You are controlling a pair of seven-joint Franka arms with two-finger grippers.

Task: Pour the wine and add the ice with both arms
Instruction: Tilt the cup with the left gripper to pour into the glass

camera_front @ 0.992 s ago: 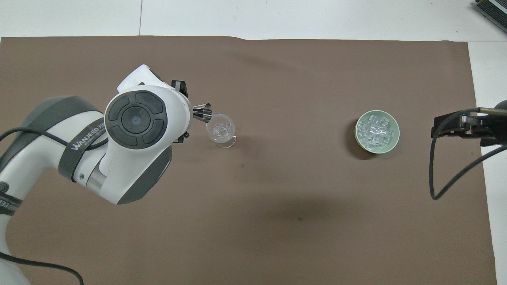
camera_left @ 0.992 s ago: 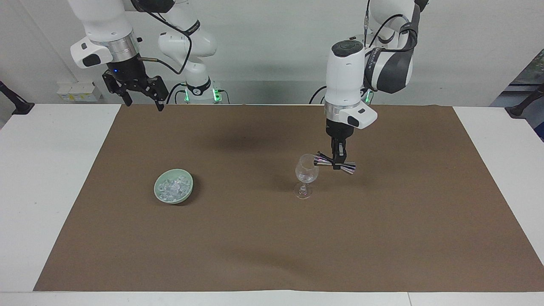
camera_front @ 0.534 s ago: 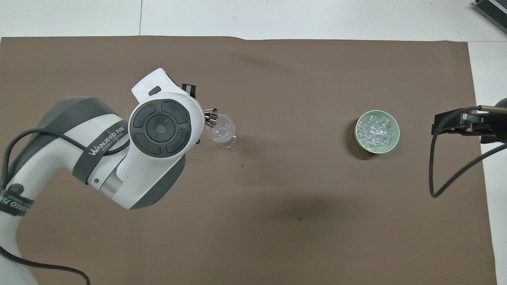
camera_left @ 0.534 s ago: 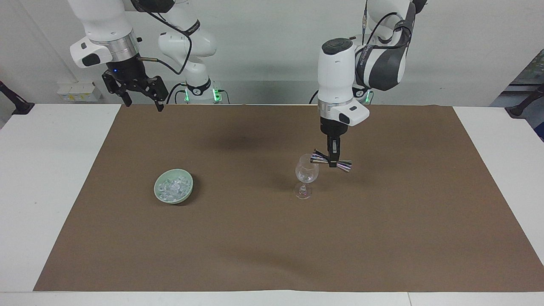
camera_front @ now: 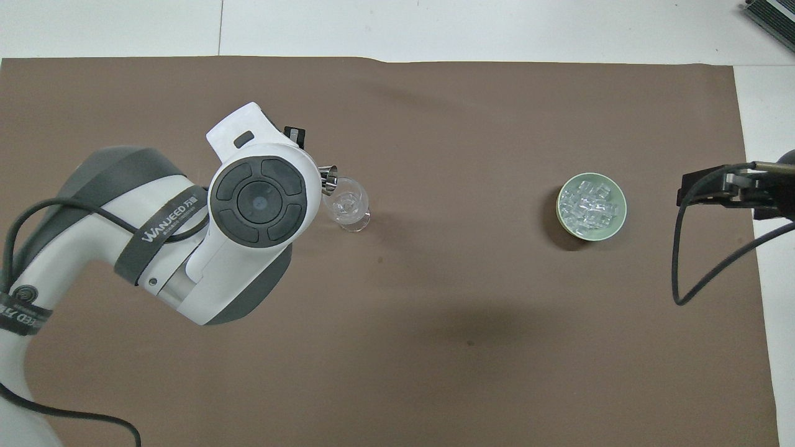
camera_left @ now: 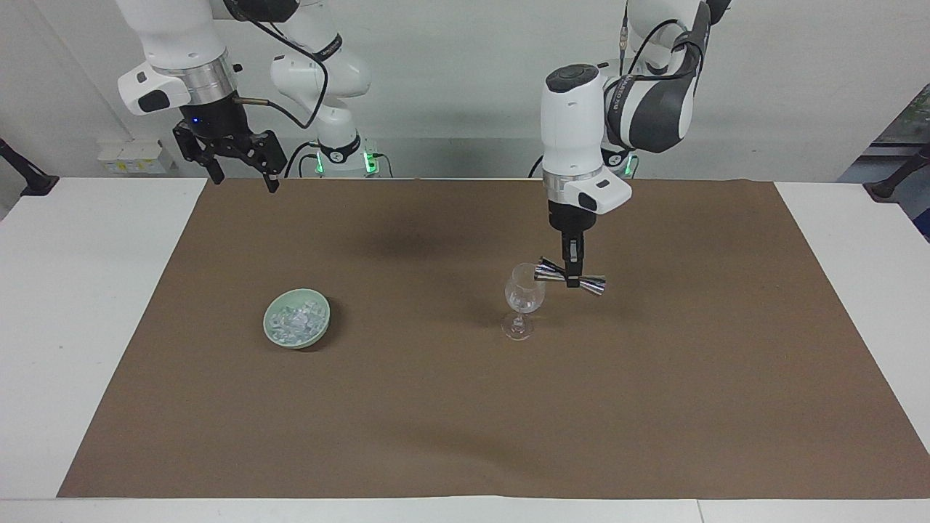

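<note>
Ice (camera_left: 294, 321), small clear cubes heaped in a pale green bowl (camera_left: 320, 328) toward the right arm's end, looks slippery; pinch one cube by flat faces. The right gripper (camera_left: 242, 171) hangs open, empty. The left gripper (camera_left: 574, 278) clamps a shiny metal jigger (camera_left: 550, 271), seemingly tipped over the clear stemmed glass (camera_left: 524, 294).

**A white table under a brown sheet**

The white table (camera_left: 87, 312) carries a large brown sheet (camera_left: 465, 407) that covers most of its top, leaving bare white strips at both ends and along the edge farthest from the robots. Two things stand directly on the sheet, well apart. A pale green bowl (camera_left: 320, 317) sits toward the right arm's end, heaped with ice (camera_left: 293, 320) (small clear cubes, glittering). A clear stemmed glass (camera_left: 524, 298) stands upright toward the left arm's end, its round foot flat on the sheet. Soft shadows fall on the sheet beside both.
</note>
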